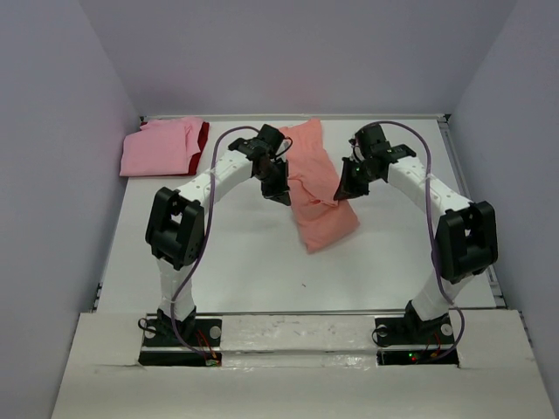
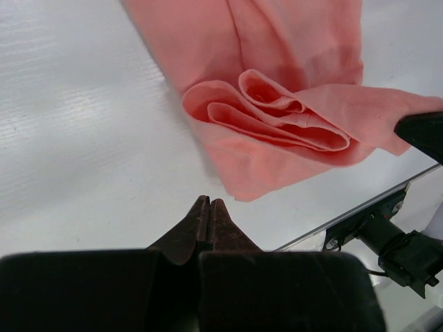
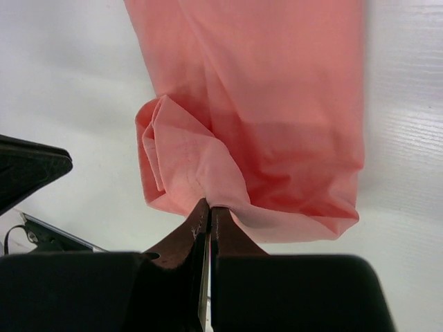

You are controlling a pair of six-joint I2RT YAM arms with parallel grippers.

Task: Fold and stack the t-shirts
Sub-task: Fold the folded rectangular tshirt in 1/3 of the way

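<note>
A salmon-orange t-shirt (image 1: 313, 183) lies as a long folded strip slanting across the middle of the table. Its middle is bunched into rolled folds (image 2: 277, 114). My right gripper (image 3: 210, 207) is shut on a fold of this shirt at its right edge (image 1: 342, 188); the cloth is drawn up to the fingertips. My left gripper (image 2: 209, 202) is shut with nothing in it. It hovers just short of the shirt's left edge (image 1: 278, 194). A lighter pink t-shirt (image 1: 157, 147) lies folded at the back left, with dark red cloth (image 1: 203, 135) showing along its right side.
The white table (image 1: 244, 253) is walled at the back and both sides. Its near edge, with a metal rail and the arm bases (image 1: 179, 332), runs across the bottom. The two grippers are close together on either side of the salmon shirt.
</note>
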